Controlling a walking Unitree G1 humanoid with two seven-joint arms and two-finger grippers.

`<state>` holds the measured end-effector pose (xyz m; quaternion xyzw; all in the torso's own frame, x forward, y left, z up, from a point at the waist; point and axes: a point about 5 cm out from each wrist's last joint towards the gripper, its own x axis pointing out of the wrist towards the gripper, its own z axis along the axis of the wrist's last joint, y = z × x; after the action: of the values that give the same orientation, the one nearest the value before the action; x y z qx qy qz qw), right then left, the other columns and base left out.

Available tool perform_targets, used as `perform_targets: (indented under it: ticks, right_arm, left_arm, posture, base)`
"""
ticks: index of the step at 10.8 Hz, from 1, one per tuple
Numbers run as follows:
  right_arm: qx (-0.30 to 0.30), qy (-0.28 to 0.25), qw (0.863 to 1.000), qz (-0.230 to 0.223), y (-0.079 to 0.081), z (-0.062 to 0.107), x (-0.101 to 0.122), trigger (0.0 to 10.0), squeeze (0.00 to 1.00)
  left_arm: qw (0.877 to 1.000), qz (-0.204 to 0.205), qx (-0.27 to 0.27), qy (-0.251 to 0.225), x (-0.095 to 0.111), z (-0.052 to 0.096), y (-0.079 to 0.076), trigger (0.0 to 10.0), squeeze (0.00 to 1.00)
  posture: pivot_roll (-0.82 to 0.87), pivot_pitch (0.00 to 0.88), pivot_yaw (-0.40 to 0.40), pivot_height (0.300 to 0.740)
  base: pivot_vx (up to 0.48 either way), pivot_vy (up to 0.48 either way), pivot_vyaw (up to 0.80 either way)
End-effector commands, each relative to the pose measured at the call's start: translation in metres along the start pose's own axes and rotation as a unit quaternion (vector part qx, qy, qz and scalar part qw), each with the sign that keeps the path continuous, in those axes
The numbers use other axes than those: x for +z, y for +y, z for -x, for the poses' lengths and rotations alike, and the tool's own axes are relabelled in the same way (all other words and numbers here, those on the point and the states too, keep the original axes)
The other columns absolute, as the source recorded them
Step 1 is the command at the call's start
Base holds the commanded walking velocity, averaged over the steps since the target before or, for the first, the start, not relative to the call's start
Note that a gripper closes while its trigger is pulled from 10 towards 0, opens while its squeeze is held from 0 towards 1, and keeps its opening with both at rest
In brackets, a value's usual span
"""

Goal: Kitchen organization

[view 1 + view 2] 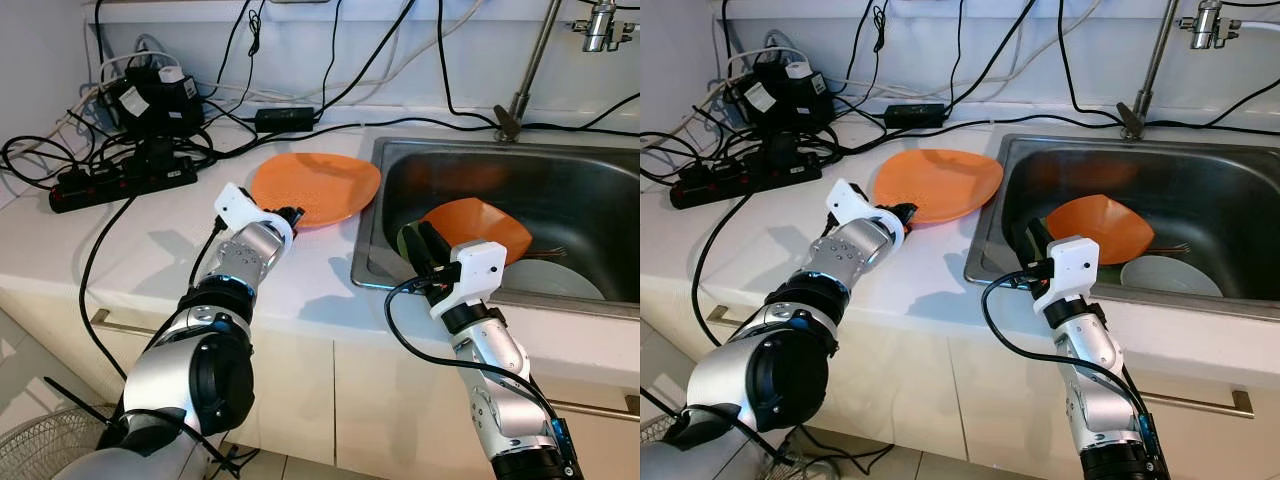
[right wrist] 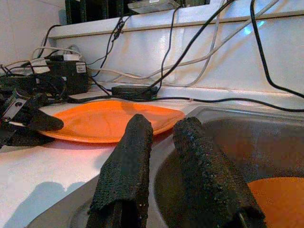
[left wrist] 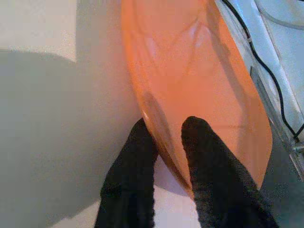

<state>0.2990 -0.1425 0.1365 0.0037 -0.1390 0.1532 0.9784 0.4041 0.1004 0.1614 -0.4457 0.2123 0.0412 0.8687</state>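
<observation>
Two orange dishes catch the eye from the left eye view: an orange plate (image 1: 315, 187) lying on the white counter (image 1: 150, 250) just beside the sink's left rim, and an orange bowl (image 1: 478, 228) down in the steel sink (image 1: 560, 180), tilted, with a pale plate (image 1: 545, 278) next to it. The left gripper (image 1: 290, 216) is at the plate's near edge. The right gripper (image 1: 425, 245) hangs over the sink's front left corner, its two fingers a little apart and holding nothing. A black power strip (image 1: 120, 183) and a tangle of cables sit at the back left of the counter.

The right eye view gives the same scene, with the faucet stem (image 1: 1150, 70) rising behind the sink. A white label shows on a black adapter (image 1: 780, 100), but I can't read its writing.

In the left wrist view, the two black fingers (image 3: 209, 185) are parted around the plate's rim, one on each side of it, with the counter beneath.

In the right wrist view, the fingers (image 2: 128, 166) stand slightly parted with empty air between them, above the sink's edge; beyond them lies the plate, with the left gripper at its rim.
</observation>
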Motion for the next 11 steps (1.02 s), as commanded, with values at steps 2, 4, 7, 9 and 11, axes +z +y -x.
perform_targets:
  ticks: [2,4,7,9,11]
  right_arm:
    - [0.009,0.022,1.000,-0.001,0.002,-0.001,-0.007,10.0,0.00]
    - [0.010,0.021,1.000,-0.001,0.002,-0.001,-0.007,10.0,0.00]
    - [0.010,0.021,1.000,-0.002,0.004,-0.002,-0.007,10.0,0.00]
    - [0.008,0.020,1.000,-0.002,0.003,-0.003,-0.007,10.0,0.00]
    - [0.003,0.020,1.000,-0.002,0.002,-0.004,-0.007,10.0,0.00]
  left_arm:
    - [1.000,-0.013,0.011,0.011,-0.005,-0.001,0.004,0.0,0.00]
    - [1.000,-0.019,0.010,0.007,-0.004,-0.001,0.005,0.0,0.00]
    - [1.000,-0.006,-0.004,-0.019,-0.001,-0.001,0.007,0.0,0.00]
    - [0.999,0.009,-0.025,-0.040,0.001,0.000,0.009,0.0,0.00]
    - [0.987,0.039,-0.133,-0.082,0.005,0.007,0.001,0.0,0.00]
  posture:
    - [-0.03,0.003,0.094,0.740]
    - [-0.03,0.000,0.095,0.740]
    - [-0.02,0.000,0.097,0.740]
    - [-0.03,0.000,0.099,0.740]
    - [-0.02,0.000,0.097,0.740]
  base:
    - [0.000,0.000,0.00]
    - [0.000,0.000,0.00]
    - [0.000,0.000,0.00]
    - [0.000,0.000,0.00]
    - [0.000,0.000,0.00]
